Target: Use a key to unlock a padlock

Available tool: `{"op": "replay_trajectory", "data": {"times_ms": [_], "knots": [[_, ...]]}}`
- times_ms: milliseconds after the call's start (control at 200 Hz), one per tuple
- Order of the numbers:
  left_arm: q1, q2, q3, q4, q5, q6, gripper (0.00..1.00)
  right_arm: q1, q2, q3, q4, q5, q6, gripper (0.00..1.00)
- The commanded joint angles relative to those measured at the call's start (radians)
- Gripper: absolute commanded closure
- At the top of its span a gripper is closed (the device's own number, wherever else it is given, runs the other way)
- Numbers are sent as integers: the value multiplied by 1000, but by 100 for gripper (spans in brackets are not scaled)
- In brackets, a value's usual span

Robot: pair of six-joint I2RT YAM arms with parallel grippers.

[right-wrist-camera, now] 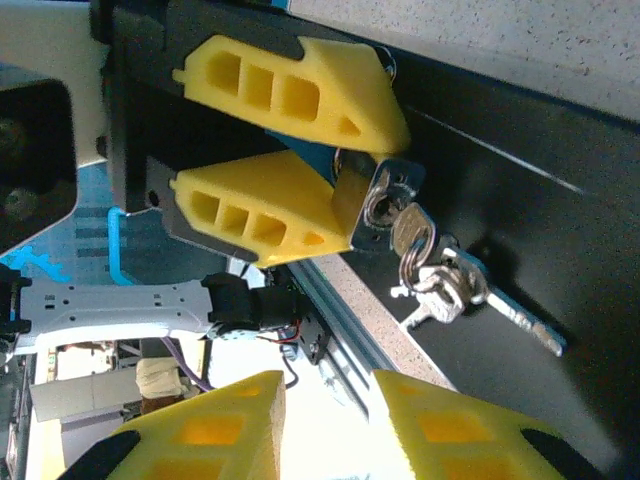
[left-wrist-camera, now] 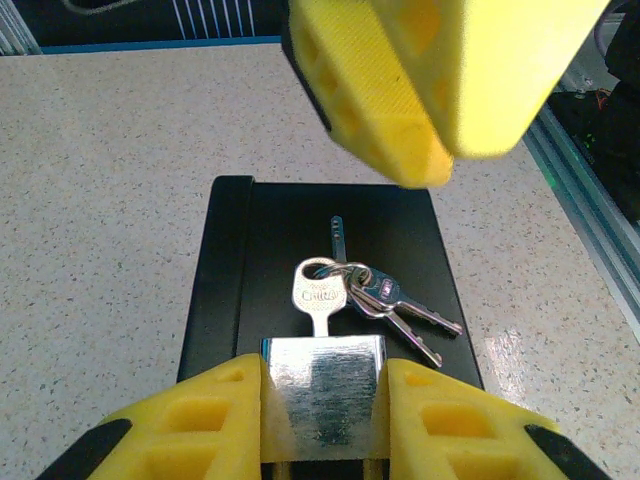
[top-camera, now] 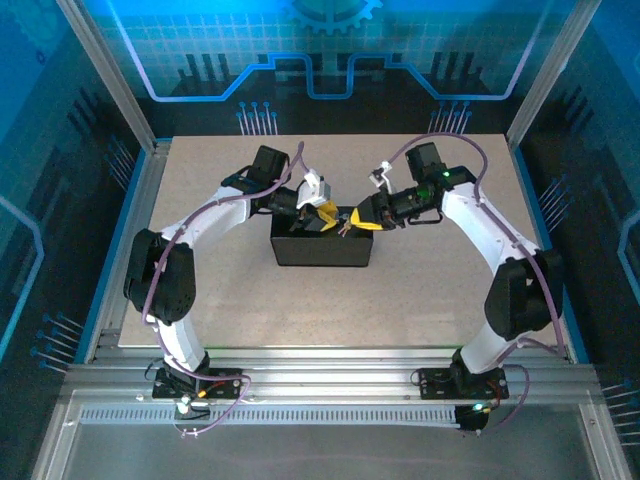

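The left gripper [left-wrist-camera: 322, 365] is clenched on the padlock [left-wrist-camera: 322, 395], pinching its shiny body from both sides just above the black box [left-wrist-camera: 230, 260] at the middle of the table. The key [left-wrist-camera: 318, 288] already sits in the keyhole, its round head sticking out toward 12 o'clock in the left wrist view, with a ring of spare keys [left-wrist-camera: 405, 305] trailing off toward 4 o'clock onto the box lid. The right gripper [right-wrist-camera: 330, 385] hangs released, fingers spread with nothing between them, facing the key from close by. The step in hand looks like taking the key head and turning it. To do it well, the right fingers should close on the flat faces of the head alone, clear of the ring and spares, then rotate squarely about the key's shaft without pulling it out, while the left grip holds firm so the body cannot twist along. Whether the shackle has sprung I cannot tell
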Motion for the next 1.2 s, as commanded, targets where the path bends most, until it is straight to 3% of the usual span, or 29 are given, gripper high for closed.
{"op": "replay_trajectory", "data": {"times_ms": [0,605,1080,1196], "knots": [[7,-8,52,2,50,34,100,6,48,28,18,14,-13,73],[0,-20,50,-8,58,48,100,2,111,42,134,-29,64,78],[-6,-13,45,-5,85,48,100,18,98,2,211,-80,83,99],[-6,-4,50,-2,90,47,100,33,103,16,200,-99,73,100]]}}
